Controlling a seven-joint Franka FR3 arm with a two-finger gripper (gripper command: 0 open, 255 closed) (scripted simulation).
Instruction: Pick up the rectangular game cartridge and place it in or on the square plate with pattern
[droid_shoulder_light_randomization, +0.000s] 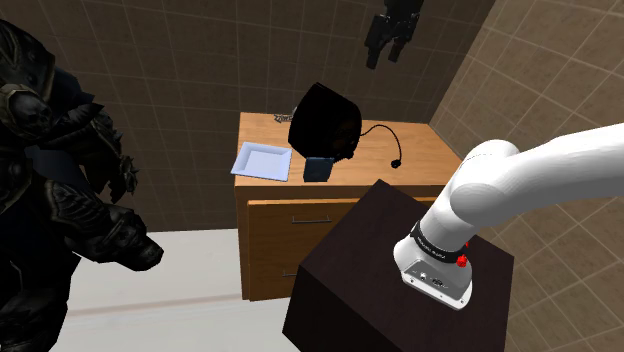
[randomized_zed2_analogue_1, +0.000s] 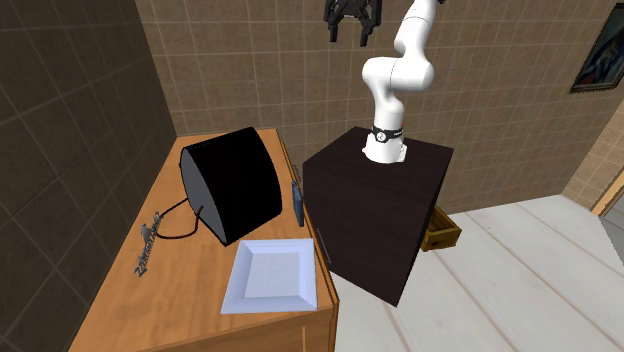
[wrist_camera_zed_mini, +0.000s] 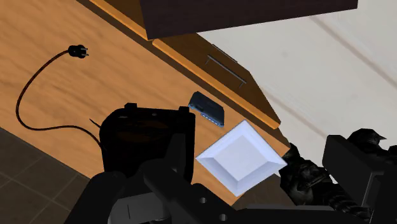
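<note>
The game cartridge is a small dark blue-grey slab standing on edge on the wooden dresser, just in front of a big black appliance. It appears thin in the second exterior view, and the wrist view looks down on it from above. The square plate is plain pale white-blue and lies flat beside the cartridge. My gripper hangs high above the dresser, near the tiled wall, open and holding nothing.
A black cord with a plug trails from the appliance. A metal lettering piece lies at the dresser's back. The dark stand abuts the dresser front. A dark armoured statue stands at the shoulder view's left.
</note>
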